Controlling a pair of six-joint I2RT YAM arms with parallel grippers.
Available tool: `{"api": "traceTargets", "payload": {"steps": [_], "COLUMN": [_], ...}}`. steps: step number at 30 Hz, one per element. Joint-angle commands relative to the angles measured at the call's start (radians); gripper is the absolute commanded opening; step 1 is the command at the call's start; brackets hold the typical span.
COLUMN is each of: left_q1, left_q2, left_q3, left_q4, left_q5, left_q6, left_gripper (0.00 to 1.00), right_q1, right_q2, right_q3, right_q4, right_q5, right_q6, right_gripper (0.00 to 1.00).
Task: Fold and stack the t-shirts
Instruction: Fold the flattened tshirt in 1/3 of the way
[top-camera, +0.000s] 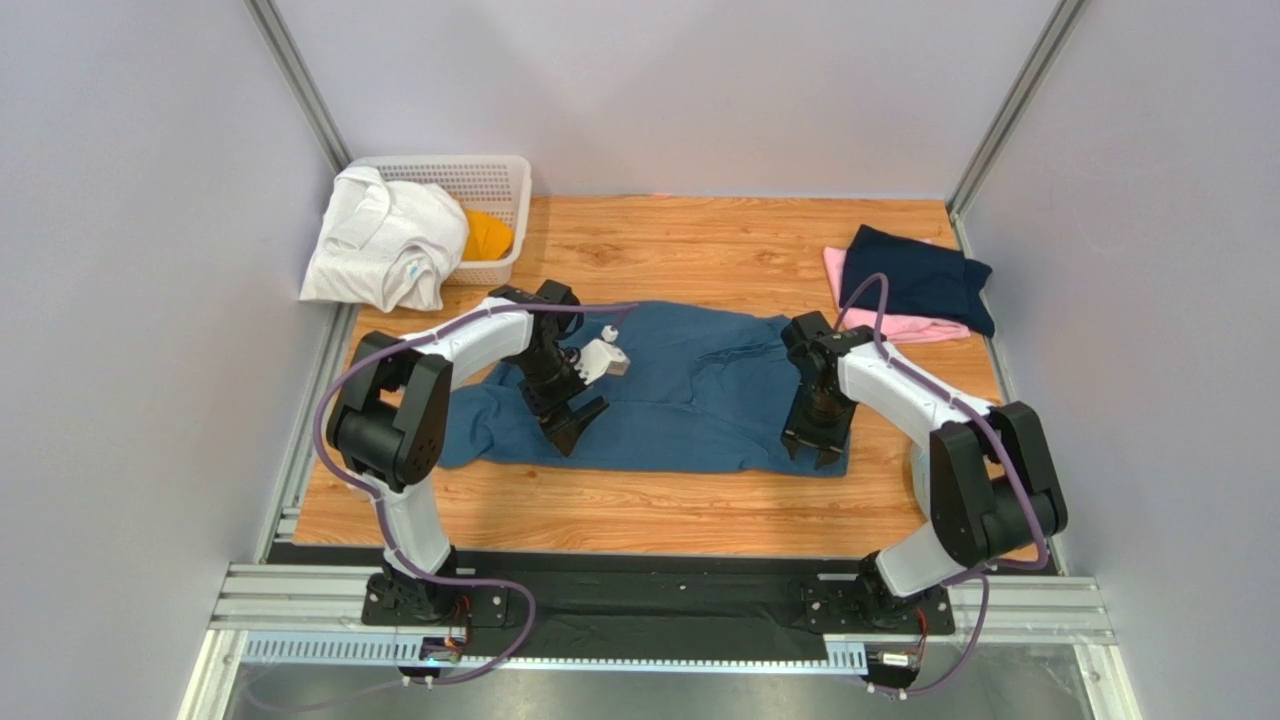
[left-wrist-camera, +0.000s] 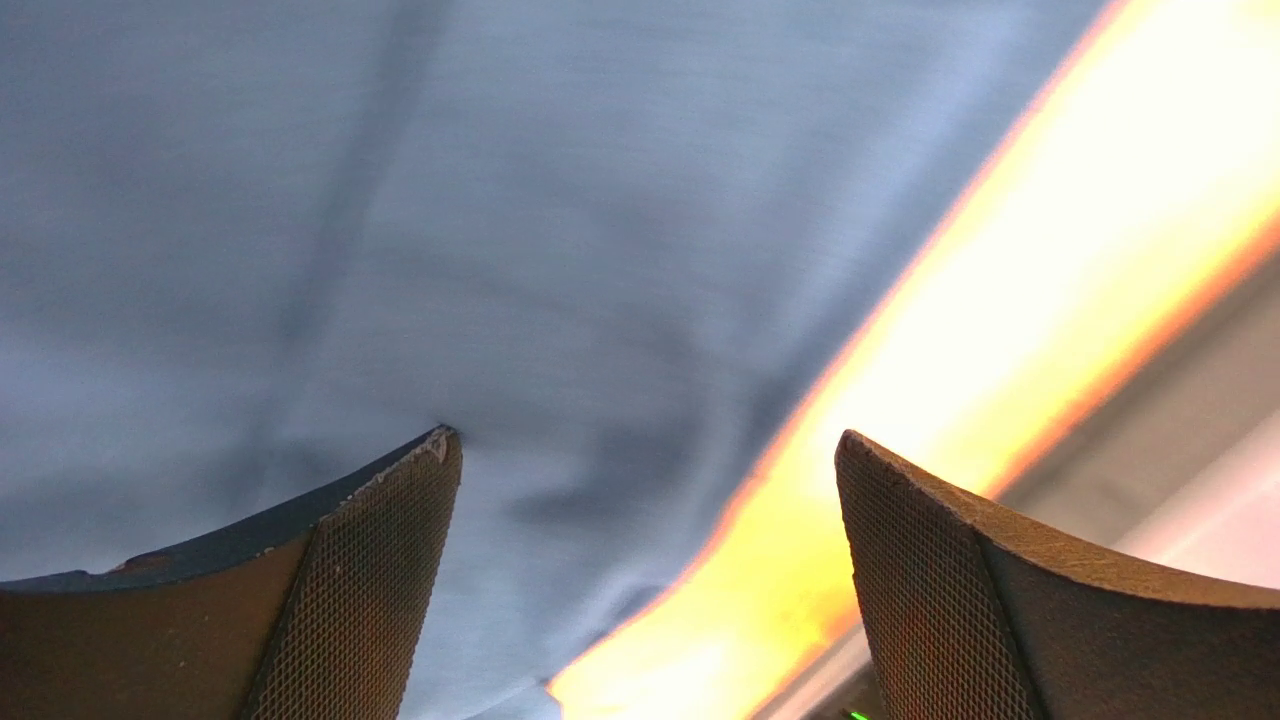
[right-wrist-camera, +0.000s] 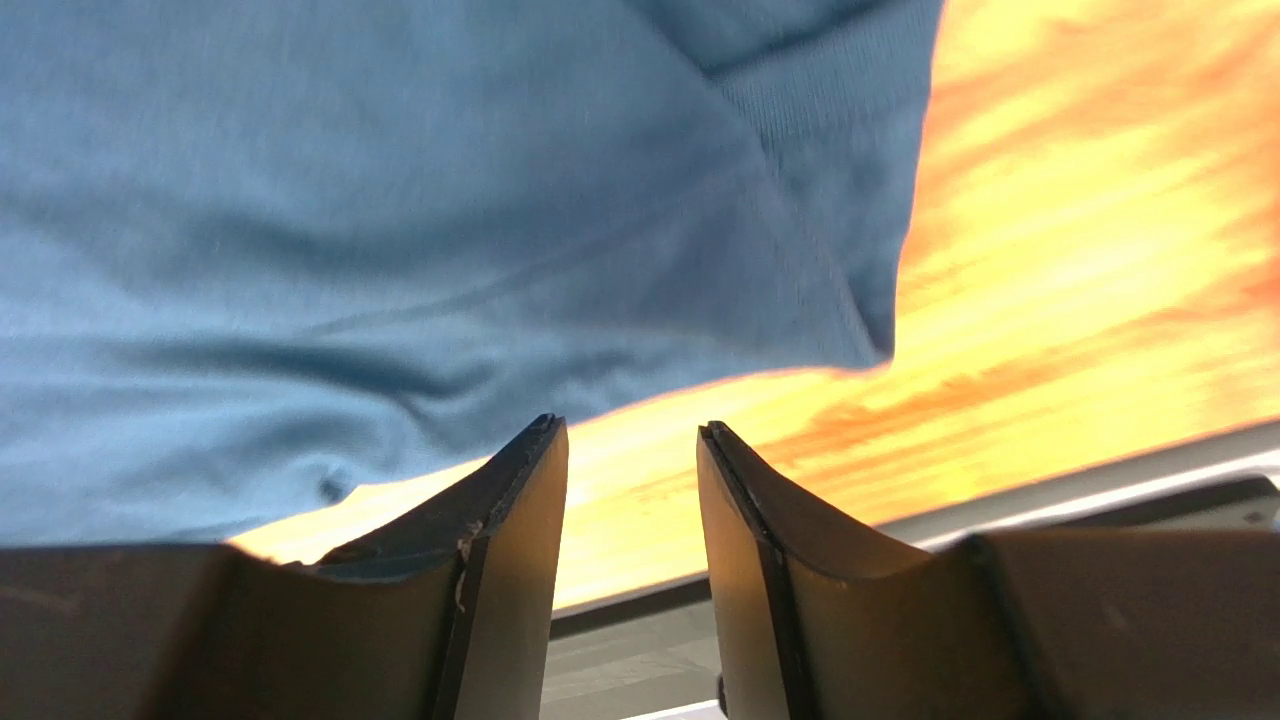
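A large teal-blue t-shirt (top-camera: 691, 390) lies spread across the wooden table (top-camera: 661, 510). My left gripper (top-camera: 574, 425) hangs low over its near left part, jaws wide open. In the left wrist view the gripper (left-wrist-camera: 646, 435) straddles the shirt's (left-wrist-camera: 451, 225) near hem and nothing is held. My right gripper (top-camera: 815, 447) is at the shirt's near right corner. In the right wrist view it (right-wrist-camera: 631, 425) stands open with a narrow gap over bare wood, just off the shirt's (right-wrist-camera: 376, 195) edge. A folded navy t-shirt (top-camera: 917, 278) lies on a pink one (top-camera: 902, 326) at the back right.
A white lattice basket (top-camera: 496, 180) stands at the back left. A white garment (top-camera: 383, 240) hangs over its side and an orange one (top-camera: 484, 236) lies inside. Grey walls close in the table on three sides. A metal rail (top-camera: 661, 600) runs along the near edge.
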Motion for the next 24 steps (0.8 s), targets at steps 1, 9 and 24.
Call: {"api": "traceTargets", "payload": {"steps": [1,9,24], "left_q1": [-0.019,0.102,0.322], "left_q2": [-0.009,-0.056,0.017], "left_q3": [0.118,0.315,0.253], "left_q4": [-0.254,-0.248,0.080], "left_q5": [0.340,0.384,-0.132], "left_q6": [0.099,0.006,-0.202], "left_gripper": [1.00,1.00,1.00], "right_q1": [-0.003,-0.003,-0.029], "right_q2": [-0.056,0.032,0.729], "right_q3": [0.000,0.349,1.213], "right_q4": [-0.057,-0.051,-0.168], "right_q5": [0.045,-0.050,-0.036], "right_q6": [0.003,-0.049,-0.250], "right_gripper": [0.43,0.44,0.48]}}
